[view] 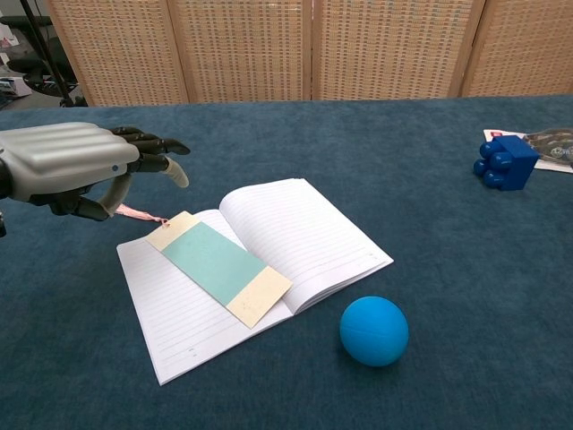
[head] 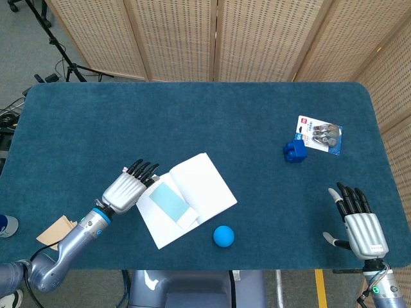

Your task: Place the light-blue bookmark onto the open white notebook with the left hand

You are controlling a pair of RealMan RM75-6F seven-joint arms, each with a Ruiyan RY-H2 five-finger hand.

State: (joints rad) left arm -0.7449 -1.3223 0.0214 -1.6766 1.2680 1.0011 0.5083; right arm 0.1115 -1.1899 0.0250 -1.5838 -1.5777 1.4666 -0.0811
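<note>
A round, bright-blue ball (head: 223, 235) lies on the dark teal carpet-covered surface (head: 192, 122) toward its six o'clock edge, and it also shows low in the chest view (view: 374, 331). Out toward three o'clock sits a small dark-blue studded plastic block (head: 295, 151), and just beside it at its two o'clock lies a flat blister-pack card holding round silver pieces (head: 320, 135), the two close together or touching. Over at the eight o'clock corner a few tan cardboard pieces (head: 59, 231) lie overlapped, while tall woven wicker screen panels (head: 218, 38) stand behind the twelve o'clock edge.
</note>
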